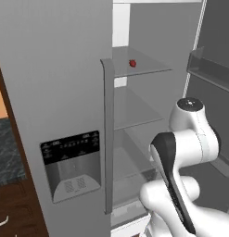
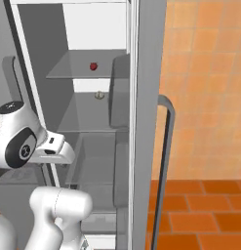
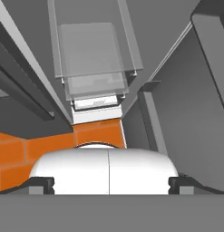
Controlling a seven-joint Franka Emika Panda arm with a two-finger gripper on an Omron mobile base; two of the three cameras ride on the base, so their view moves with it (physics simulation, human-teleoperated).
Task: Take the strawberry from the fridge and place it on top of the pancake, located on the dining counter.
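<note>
In front of the base, the fridge has its right door swung open, grey shelves exposed. Arm is folded low beside the lower shelves, hand aimed down at the orange floor tiles. Gripper jaws spread wide, nothing between them. Strawberry sits on the top shelf near its middle; a small pale ball lies on the shelf below, mid-back.

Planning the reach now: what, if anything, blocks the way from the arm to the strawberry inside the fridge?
Nothing visible does. The fridge's right door is swung open, and the strawberry sits alone on the upper shelf, well above the arm. The open gripper points down at the floor.
</note>
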